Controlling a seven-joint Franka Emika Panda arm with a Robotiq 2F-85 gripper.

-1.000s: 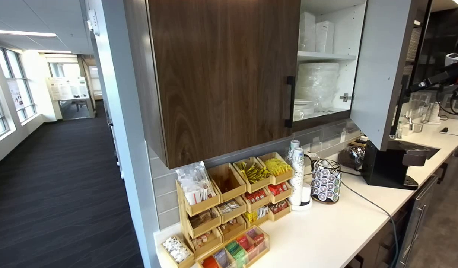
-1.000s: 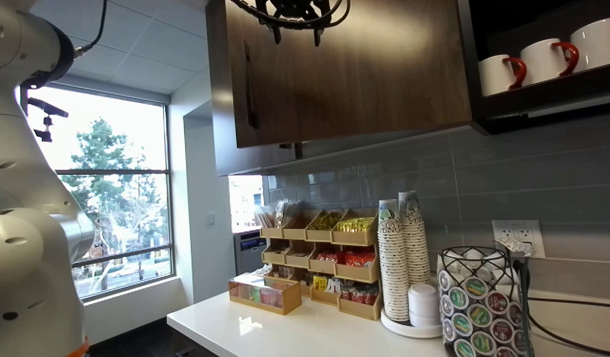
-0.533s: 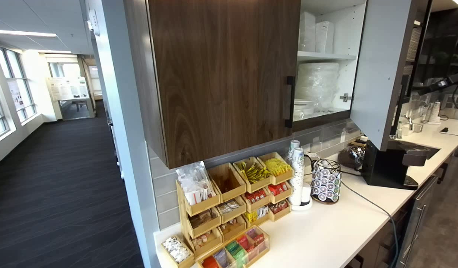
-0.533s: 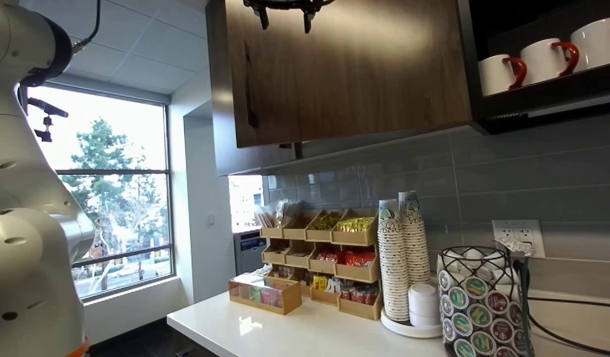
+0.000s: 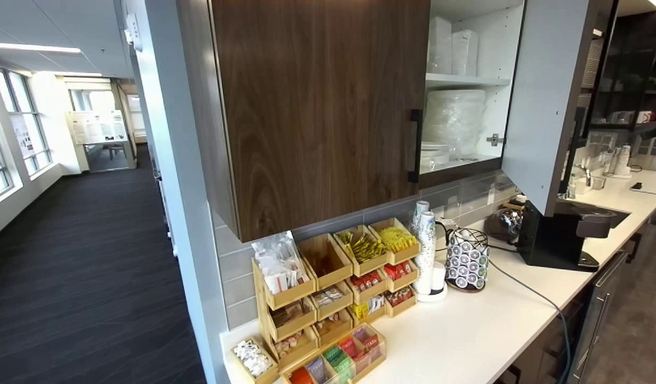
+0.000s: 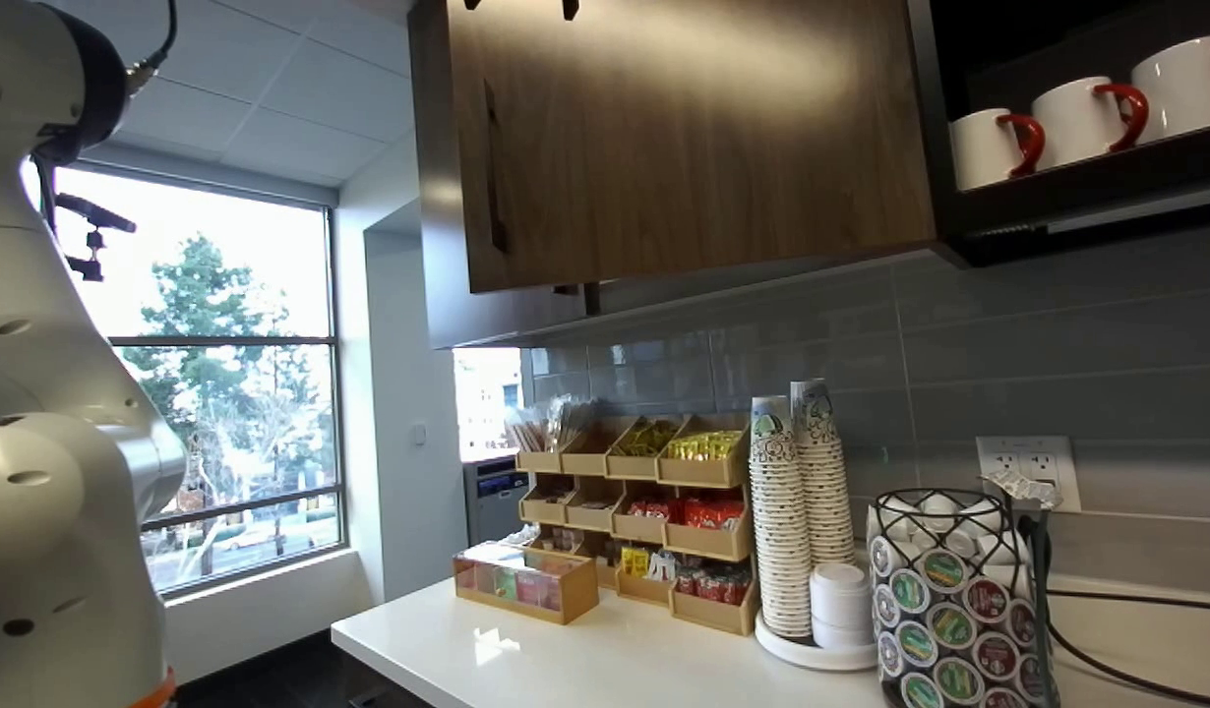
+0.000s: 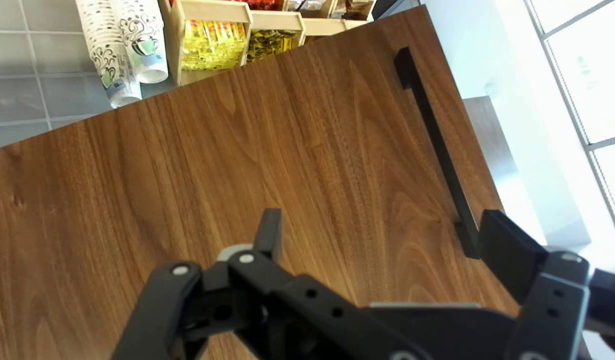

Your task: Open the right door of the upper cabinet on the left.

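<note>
In the wrist view, our wide, empty hand (image 7: 382, 230) faces the right door (image 7: 237, 150), its handle (image 7: 440, 145) toward one o'clock. Opening looks done; we should back straight off lest a finger (image 7: 510, 252) snags. We cannot tell if they touch. In an exterior view, the door stands swung out at three o'clock on the upper cabinet (image 5: 498, 50). In an exterior view, only fingertips (image 6: 570, 8) show, cropped near twelve o'clock.

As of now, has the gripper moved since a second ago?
Yes. In an exterior view, the gripper has shifted up and toward the picture's left, away from the white mugs, which stay put.
</note>
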